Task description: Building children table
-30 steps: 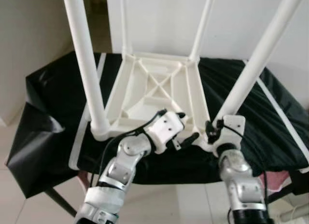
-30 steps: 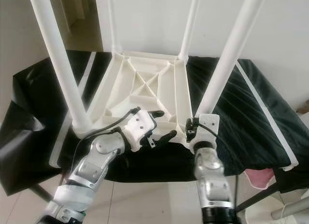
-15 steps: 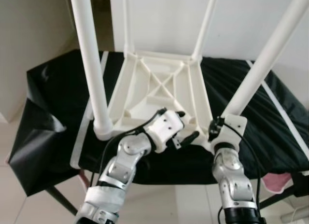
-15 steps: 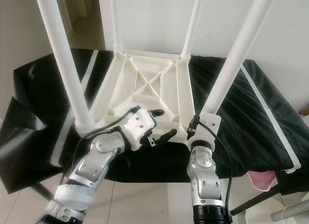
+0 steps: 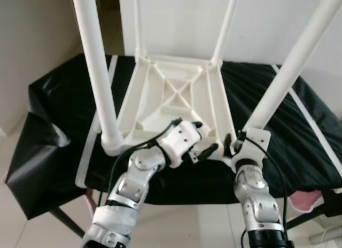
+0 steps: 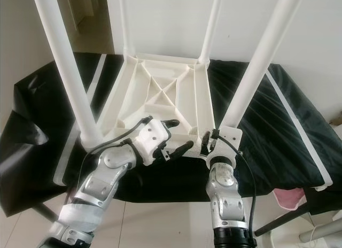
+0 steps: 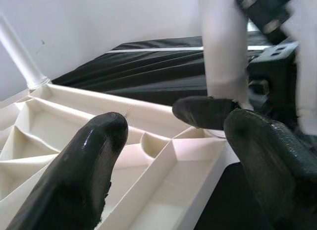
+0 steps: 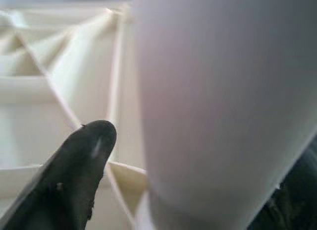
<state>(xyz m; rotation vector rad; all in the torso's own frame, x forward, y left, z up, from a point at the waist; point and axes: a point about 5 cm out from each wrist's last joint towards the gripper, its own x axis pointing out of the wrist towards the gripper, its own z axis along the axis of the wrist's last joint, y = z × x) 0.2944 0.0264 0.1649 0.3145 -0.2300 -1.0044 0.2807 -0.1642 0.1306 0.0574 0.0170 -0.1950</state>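
**Inverted Table on Covered Work Surface: Gripper Positions**

Black sheeting with white stripes covers the work surface, and a white wall stands behind it. You see the white children table lying upside down on this sheeting, ribbed underside facing up. Four white legs rise from its corners: the near left leg, the near right leg, and two thinner-looking far legs at the wall side.

Locate the left gripper at the table's near edge, between the two near legs. Its fingers stand apart with nothing between them: one finger lies over the ribbed frame, the other points toward the base of the near right leg. In the left wrist view, the two black fingers frame the open rib compartments, confirming the spread.

Locate the right gripper at the base of the near right leg, at the table's near right corner. In the right wrist view, one black finger sits just beside the leg. The second finger is hidden behind the leg, so you cannot tell whether the gripper clasps the leg or merely stands around it.

A pink object shows below the sheeting's right edge; its identity is unclear.
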